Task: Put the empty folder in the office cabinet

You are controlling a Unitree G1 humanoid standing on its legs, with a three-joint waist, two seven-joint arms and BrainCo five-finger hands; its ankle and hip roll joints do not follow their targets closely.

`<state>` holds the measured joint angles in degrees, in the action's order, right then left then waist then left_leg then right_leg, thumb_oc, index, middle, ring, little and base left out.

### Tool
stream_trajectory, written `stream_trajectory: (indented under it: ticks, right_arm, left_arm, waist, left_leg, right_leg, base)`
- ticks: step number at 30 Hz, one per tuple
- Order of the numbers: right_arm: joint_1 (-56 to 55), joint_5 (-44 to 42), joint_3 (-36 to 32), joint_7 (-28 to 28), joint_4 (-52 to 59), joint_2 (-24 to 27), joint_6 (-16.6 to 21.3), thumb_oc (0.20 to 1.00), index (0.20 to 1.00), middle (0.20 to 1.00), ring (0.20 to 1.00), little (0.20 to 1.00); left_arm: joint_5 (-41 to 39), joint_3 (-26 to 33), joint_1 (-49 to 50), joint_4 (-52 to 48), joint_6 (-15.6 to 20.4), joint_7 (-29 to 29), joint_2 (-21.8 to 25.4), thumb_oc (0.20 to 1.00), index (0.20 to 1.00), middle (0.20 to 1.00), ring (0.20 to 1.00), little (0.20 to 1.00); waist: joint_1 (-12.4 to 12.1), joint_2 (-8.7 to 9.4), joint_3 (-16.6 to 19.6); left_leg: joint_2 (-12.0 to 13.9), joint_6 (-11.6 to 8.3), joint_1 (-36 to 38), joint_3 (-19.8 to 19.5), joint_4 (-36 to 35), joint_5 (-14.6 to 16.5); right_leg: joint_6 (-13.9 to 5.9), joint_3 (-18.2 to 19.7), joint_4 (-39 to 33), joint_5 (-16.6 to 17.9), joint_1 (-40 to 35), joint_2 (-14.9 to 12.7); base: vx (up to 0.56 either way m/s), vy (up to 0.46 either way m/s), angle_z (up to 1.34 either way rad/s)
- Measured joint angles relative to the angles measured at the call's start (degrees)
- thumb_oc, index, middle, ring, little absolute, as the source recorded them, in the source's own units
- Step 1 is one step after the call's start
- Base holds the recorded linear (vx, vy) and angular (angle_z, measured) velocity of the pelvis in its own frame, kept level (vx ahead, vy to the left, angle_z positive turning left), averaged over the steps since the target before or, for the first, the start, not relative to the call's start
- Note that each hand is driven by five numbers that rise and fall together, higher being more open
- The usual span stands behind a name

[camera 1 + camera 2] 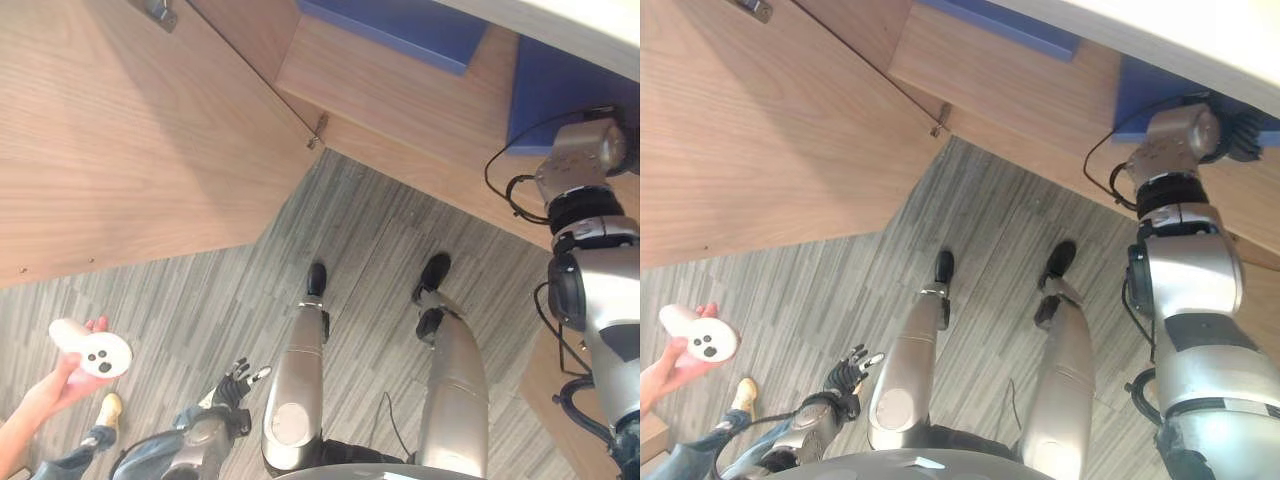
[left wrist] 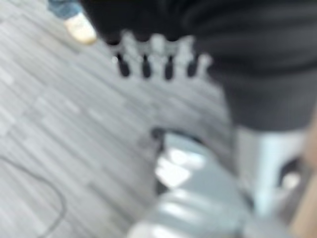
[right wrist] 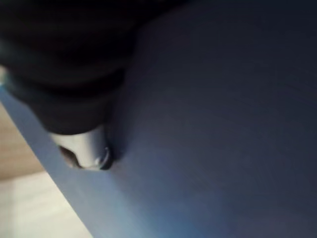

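Observation:
A blue folder [image 1: 560, 95] stands inside the open wooden cabinet, at the right of the shelf [image 1: 400, 110]. My right arm reaches up to it, and my right hand [image 1: 1238, 132] sits at the folder's edge, under the cabinet's top board. In the right wrist view the folder's blue face [image 3: 223, 124] lies right against the hand, with the thumb [image 3: 84, 151] pressed on it; the fingers are hidden behind it. My left hand [image 1: 235, 385] hangs low beside the leg, its fingers [image 2: 156, 54] straight and empty.
A second blue folder [image 1: 400, 30] lies further back on the shelf. The cabinet door [image 1: 130, 130] stands swung open at the left. A person's hand [image 1: 60, 385] at the lower left holds a white controller [image 1: 92, 350], with a shoe [image 1: 110, 408] below it.

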<state>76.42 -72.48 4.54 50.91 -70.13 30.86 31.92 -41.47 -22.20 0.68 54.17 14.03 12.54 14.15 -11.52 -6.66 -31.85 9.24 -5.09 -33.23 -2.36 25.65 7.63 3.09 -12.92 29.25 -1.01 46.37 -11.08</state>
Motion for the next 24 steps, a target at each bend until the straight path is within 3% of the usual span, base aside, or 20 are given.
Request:
stream_trajectory:
  ticks: [5,11,19,24]
  right_arm:
    - [3.4,-6.1,0.5,3.9,-0.4,3.9,5.2,0.2,0.2,0.2,0.2,0.2]
    - [5.8,-2.7,2.6,8.3,-0.3,5.8,7.6,0.2,0.2,0.2,0.2,0.2]
    - [8.1,-2.6,5.4,6.3,-2.0,6.4,4.2,0.2,0.2,0.2,0.2,0.2]
    - [8.2,-3.1,6.8,4.0,-2.1,6.5,1.4,0.206,0.206,0.206,0.206,0.206]
  left_arm:
    - [0.0,-0.1,3.0,-0.4,0.8,1.8,-1.8,1.0,1.0,1.0,1.0,1.0]
    - [-1.0,-0.1,4.4,-0.7,2.1,3.1,-1.9,1.0,1.0,1.0,1.0,1.0]
    - [-1.0,0.3,5.1,-0.8,2.3,5.9,-1.7,1.0,1.0,1.0,1.0,1.0]
    - [-1.2,1.6,6.4,-0.8,2.3,7.1,-1.7,1.0,1.0,1.0,1.0,1.0]
  waist:
    - [0.0,-0.87,0.3]
    - [-0.1,-2.39,1.3]
    - [-0.8,-4.08,2.4]
    - [-0.9,-4.12,2.5]
  left_leg:
    - [0.3,-0.1,-0.9,0.1,0.3,-0.1]
    - [0.4,-0.33,-5.6,-0.2,3.5,-0.2]
    - [0.4,-0.33,-8.3,0.2,5.1,-0.3]
    - [0.2,-0.32,-8.5,0.5,5.4,-0.2]
  right_leg:
    - [1.18,0.4,4.3,-2.3,2.9,-0.2]
    - [1.76,0.5,7.3,-3.3,7.4,-0.4]
    - [2.0,0.3,9.2,-4.0,10.1,-1.3]
    - [1.96,0.4,9.5,-4.0,10.3,-1.6]
  base:
    - [0.04,-0.082,0.0]
    - [0.03,-0.055,0.04]
    - [0.03,-0.036,0.04]
    - [0.0,-0.004,0.01]
